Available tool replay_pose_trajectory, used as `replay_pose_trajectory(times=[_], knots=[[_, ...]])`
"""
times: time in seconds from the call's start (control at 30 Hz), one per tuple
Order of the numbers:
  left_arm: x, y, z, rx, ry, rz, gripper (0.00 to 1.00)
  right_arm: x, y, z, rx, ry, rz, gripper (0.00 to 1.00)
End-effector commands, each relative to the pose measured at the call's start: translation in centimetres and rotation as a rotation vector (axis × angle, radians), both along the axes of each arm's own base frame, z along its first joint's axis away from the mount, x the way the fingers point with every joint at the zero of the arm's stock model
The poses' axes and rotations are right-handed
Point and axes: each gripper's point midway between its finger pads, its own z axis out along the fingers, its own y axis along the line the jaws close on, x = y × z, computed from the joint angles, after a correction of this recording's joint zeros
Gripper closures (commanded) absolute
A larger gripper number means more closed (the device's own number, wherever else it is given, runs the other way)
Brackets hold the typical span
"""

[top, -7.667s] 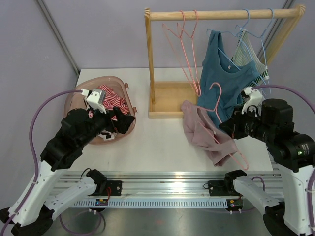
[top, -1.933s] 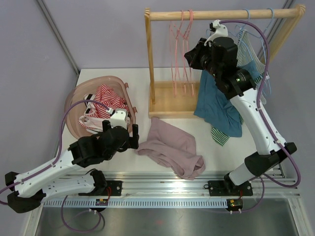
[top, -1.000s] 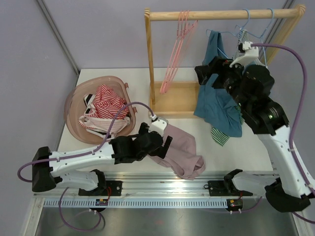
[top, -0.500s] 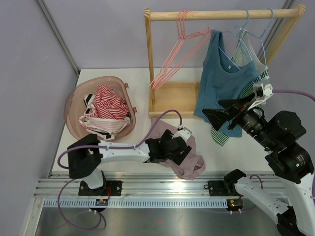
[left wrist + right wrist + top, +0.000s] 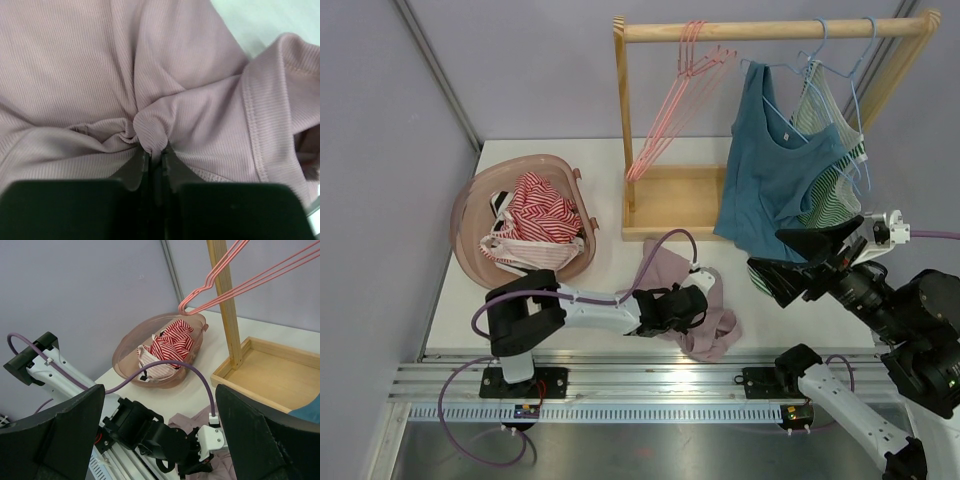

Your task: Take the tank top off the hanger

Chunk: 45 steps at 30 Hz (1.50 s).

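**Pinching a thin fold close to the front edge**

My left hand [image 5: 155, 165] is clamped on a small pucker of the pink tank top [image 5: 100, 60], which lies crumpled on the surface [image 5: 610, 270] near its front edge, free of any hanger; my right hand [image 5: 798, 262] hangs raised at the right with its fingers spread wide, holding nothing.

As I judge it, the bite is shallow, only a ridge of ribbed cloth between the fingertips; a quick pull could let it slip out; a low drag toward me could sweep the loose end over the front edge; the left arm's purple cable [image 5: 665, 240] arcs just above the fabric and might catch it.

Against half a second ago, the left hand has settled lower onto the top and the cloth is more bunched; the right arm has drawn back toward me; the pink hangers [image 5: 675, 95] still swing off the rail [image 5: 770, 30]. Some seconds back, the top was still draped on a pink hanger at the right hand, and the left hand was over the basket [image 5: 470, 215].
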Motion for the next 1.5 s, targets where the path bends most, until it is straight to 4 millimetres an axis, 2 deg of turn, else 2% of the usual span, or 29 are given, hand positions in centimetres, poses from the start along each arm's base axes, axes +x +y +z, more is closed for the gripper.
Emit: replay_pose_trajectory(times=[0.0,0.13,0.17,0.23,0.27,0.37,0.4,0.47,0.5,0.53,0.57,0.63,0.77,0.83,0.87,0.93,0.97,1.03,1.07,1.1,1.13,1.17,1.23,1.27,1.33,1.37,1.4,1.43,1.47], knots=[[-1.1,1.5,-1.9,0.033,0.051,0.010,1.00,-1.0,0.1,0.2,0.002,-0.028,0.036,0.01],[-0.1,3.4,0.9,0.041,-0.014,0.079,1.00,-1.3,-0.1,0.3,0.004,-0.041,0.034,0.00],[0.2,3.5,3.0,0.002,-0.039,0.094,1.00,-1.5,-0.2,0.4,0.006,-0.045,0.035,0.01],[0.8,4.6,5.1,-0.008,-0.079,0.138,1.00,-1.6,-0.3,0.6,0.009,-0.053,0.032,0.00],[1.0,4.8,8.0,-0.072,-0.105,0.153,1.00,-1.7,-0.3,0.6,0.009,-0.054,0.033,0.01],[1.7,6.4,11.8,-0.124,-0.161,0.211,1.00,-1.7,-0.4,0.7,0.011,-0.062,0.031,0.01],[1.8,7.0,14.3,-0.182,-0.180,0.237,1.00,-1.6,-0.4,0.6,0.008,-0.060,0.031,0.01],[2.3,9.0,15.9,-0.163,-0.220,0.288,1.00,-1.6,-0.3,0.6,0.008,-0.060,0.031,0.00],[2.6,9.7,18.3,-0.209,-0.242,0.324,1.00,-1.6,-0.3,0.6,0.006,-0.062,0.034,0.01],[3.0,11.5,18.8,-0.159,-0.276,0.368,1.00,-1.5,-0.3,0.7,0.007,-0.065,0.031,0.01],[3.5,12.2,20.7,-0.186,-0.291,0.411,1.00,-1.6,-0.4,0.8,0.009,-0.068,0.031,0.01],[4.1,14.9,22.4,-0.155,-0.329,0.467,1.00,-1.7,-0.5,1.0,0.012,-0.075,0.027,0.01],[6.8,19.7,26.8,-0.162,-0.389,0.584,1.00,-1.8,-0.6,1.4,0.019,-0.088,0.021,0.00],[7.5,21.3,28.8,-0.192,-0.401,0.617,1.00,-1.8,-0.7,1.5,0.020,-0.090,0.021,0.01],[8.5,23.1,29.8,-0.202,-0.414,0.670,1.00,-1.7,-0.6,1.5,0.020,-0.088,0.021,0.00],[9.3,24.3,31.3,-0.223,-0.417,0.684,1.00,-1.7,-0.6,1.5,0.020,-0.090,0.021,0.00],[10.2,25.8,31.8,-0.225,-0.424,0.731,1.00,-1.6,-0.6,1.5,0.021,-0.092,0.021,0.00],[10.8,26.6,32.7,-0.237,-0.428,0.739,1.00,-1.5,-0.5,1.5,0.023,-0.089,0.021,0.00],[11.5,28.0,34.0,-0.246,-0.453,0.781,1.00,-1.4,-0.4,1.4,0.024,-0.089,0.021,0.01],[12.1,28.6,34.2,-0.233,-0.454,0.803,1.00,-1.3,-0.3,1.3,0.024,-0.084,0.025,0.00],[13.0,30.3,34.6,-0.225,-0.453,0.851,1.00,-1.2,-0.2,1.2,0.024,-0.084,0.026,0.01],[13.5,31.2,35.9,-0.241,-0.471,0.874,1.00,-1.2,-0.1,1.2,0.027,-0.081,0.030,0.00],[15.0,32.1,35.8,-0.243,-0.439,0.888,1.00,-1.1,0.1,1.0,0.026,-0.077,0.035,0.01],[15.9,34.3,36.5,-0.243,-0.453,0.947,1.00,-1.0,0.1,1.0,0.029,-0.073,0.038,0.01],[17.8,35.1,35.7,-0.224,-0.416,0.959,1.00,-1.0,0.2,0.9,0.028,-0.071,0.039,0.00],[18.5,36.9,35.7,-0.213,-0.417,1.006,1.00,-1.0,0.2,0.9,0.028,-0.072,0.039,0.01],[19.1,37.5,36.4,-0.225,-0.419,1.014,1.00,-0.9,0.2,0.9,0.026,-0.068,0.039,0.00],[20.6,38.2,35.4,-0.219,-0.379,1.023,1.00,-0.8,0.3,0.8,0.025,-0.065,0.039,0.01],[21.2,38.7,35.3,-0.215,-0.374,1.035,1.00,-0.6,0.4,0.7,0.021,-0.056,0.040,0.01]])
